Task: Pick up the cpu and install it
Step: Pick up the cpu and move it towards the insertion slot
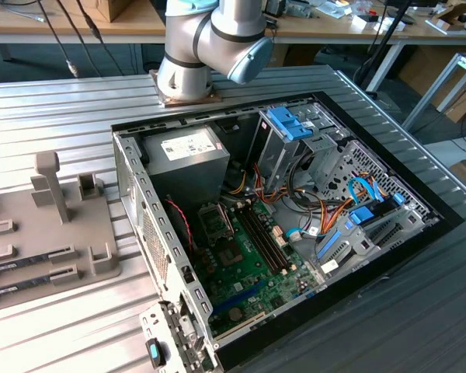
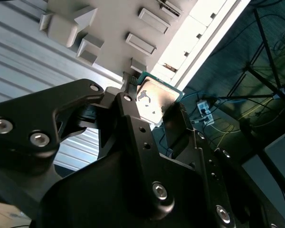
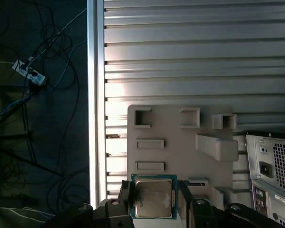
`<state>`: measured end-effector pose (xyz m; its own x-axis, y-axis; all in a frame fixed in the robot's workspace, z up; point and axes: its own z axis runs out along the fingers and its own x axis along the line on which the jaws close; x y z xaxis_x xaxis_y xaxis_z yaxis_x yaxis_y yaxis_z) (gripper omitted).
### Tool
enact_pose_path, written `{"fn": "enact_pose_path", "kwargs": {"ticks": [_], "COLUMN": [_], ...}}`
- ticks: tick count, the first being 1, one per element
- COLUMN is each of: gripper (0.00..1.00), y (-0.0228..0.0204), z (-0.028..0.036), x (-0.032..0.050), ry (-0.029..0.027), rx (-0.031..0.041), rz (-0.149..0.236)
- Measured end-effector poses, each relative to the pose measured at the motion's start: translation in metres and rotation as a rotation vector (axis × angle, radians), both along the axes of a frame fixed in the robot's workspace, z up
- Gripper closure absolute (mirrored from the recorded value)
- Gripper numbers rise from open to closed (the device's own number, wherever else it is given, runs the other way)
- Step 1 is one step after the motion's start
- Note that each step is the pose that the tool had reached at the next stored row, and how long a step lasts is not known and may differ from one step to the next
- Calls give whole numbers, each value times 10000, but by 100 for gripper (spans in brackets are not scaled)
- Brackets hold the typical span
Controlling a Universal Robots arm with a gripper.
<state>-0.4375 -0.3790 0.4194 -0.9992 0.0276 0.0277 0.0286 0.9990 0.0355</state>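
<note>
tool (image 3: 154,195) gripping cpu (image 3: 153,202) edges, above grey tray (image 3: 178,156), slatted table (image 3: 180,47) beyond

Ribbed alu table (image 1: 62,116) ran across the exterior view. Open PC case (image 1: 150,233) lay on its side at centre, w/ green mobo (image 1: 252,268) flat inside, grey PSU (image 1: 188,155) at the far end and a blue drive caddy (image 1: 290,123) just beside it, toward the exterior view's right. Orange/yellow cables (image 1: 335,211) & blue cables (image 1: 363,186) trailed over the bay on that side. Grey fixture plate (image 1: 39,237) sat well apart on the exterior view's left, w/ an upright post (image 1: 50,183) and two dark memory sticks (image 1: 31,259) lying in its slots. Wooden benches (image 1: 62,23) stood behind. In the first wrist view, a power strip (image 3: 29,74) lay among loose wires on the dark floor
</note>
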Motion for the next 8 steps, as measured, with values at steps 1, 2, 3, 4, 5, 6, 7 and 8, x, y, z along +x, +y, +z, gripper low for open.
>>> {"fn": "enact_pose_path", "kwargs": {"ticks": [1,2,3,4,5,6,7,8], "gripper": [53,53,53,53,53,53,53,53], "y": [0,0,0,0,0,0,0,0], "z": [9,19,26,32,40,46,55,62], "x": [0,0,0,0,0,0,0,0], "ry": [0,0,0,0,0,-1,0,1], "rx": [2,4,6,7,9,10,12,12], "rz": [1,1,0,1,0,0,0,0]}}
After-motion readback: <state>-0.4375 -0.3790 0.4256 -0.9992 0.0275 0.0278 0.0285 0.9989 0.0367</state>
